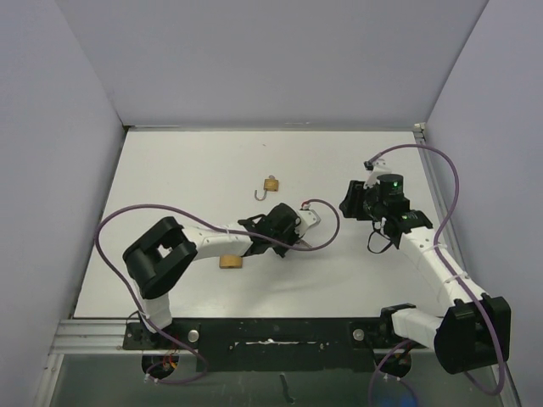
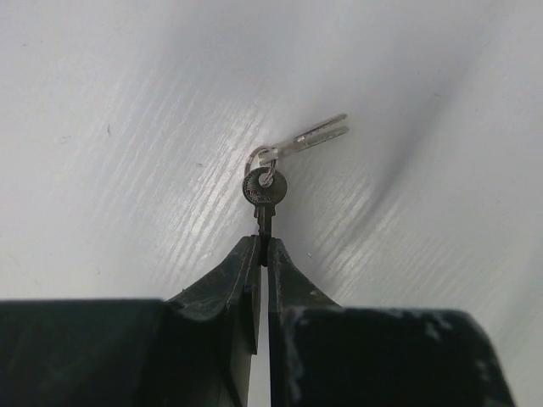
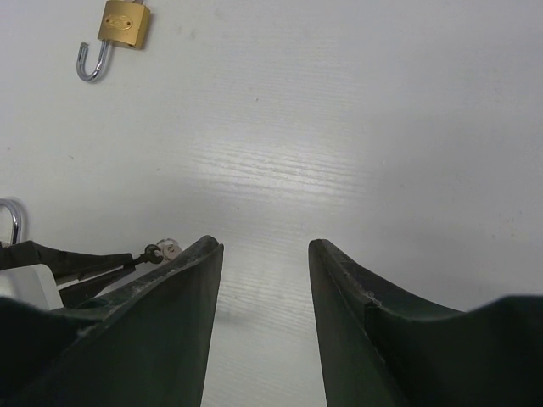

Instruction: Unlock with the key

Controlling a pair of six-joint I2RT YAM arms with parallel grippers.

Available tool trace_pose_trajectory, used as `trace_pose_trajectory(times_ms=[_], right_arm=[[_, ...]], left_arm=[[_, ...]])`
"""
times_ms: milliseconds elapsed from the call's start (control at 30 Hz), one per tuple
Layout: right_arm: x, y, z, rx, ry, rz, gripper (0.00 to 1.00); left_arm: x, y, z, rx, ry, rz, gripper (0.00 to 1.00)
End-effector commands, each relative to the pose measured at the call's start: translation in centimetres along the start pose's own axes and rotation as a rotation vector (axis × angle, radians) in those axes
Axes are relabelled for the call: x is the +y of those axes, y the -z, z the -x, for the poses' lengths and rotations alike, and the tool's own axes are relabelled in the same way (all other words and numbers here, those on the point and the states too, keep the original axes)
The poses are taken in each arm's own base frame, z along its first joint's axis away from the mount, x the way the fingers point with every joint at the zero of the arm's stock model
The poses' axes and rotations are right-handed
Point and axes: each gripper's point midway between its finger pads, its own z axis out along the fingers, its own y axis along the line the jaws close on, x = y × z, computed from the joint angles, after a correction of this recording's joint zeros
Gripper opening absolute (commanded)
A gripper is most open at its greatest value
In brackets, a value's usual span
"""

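- Left gripper (image 2: 263,246) clenched on one key (image 2: 265,188); second key (image 2: 321,136) on same ring (image 2: 256,161), at 1 o'clock.
- Right gripper (image 3: 265,254) released, empty.
- Two padlocks: one, shackle (image 3: 89,64) open, at 11 o'clock of left gripper.

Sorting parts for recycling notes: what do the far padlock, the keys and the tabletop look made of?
The far padlock has a yellow satin body, likely brass; its shackle is bright silver, likely polished steel. The keys are grey metal; the one in the left pincer looks darker. The tabletop is white with fine grain lines, perhaps painted wood.
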Motion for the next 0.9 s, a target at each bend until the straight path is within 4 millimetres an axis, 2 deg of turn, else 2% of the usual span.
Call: trace_pose_trajectory(times_ms=[0,267,600,867], right_arm=[[0.4,-0.3,0.9,-0.037,-0.009,0.038,0.46],[1.0,-0.7,0.9,-0.029,-0.043,0.115,0.46],[4.2,-1.2,0.8,0.011,-0.146,0.401,0.45],[5.8,-1.5,0.2,0.029,-0.192,0.521,0.44]], left_arm=[[0.2,2.3,3.9,-0.125,-0.018,0.006,0.00],[0.6,3.6,5.2,-0.179,-0.023,0.015,0.00],[0.7,5.1,7.6,-0.271,-0.044,0.009,0.00],[0.6,6.3,10.1,-0.344,-0.044,-0.037,0.00]])
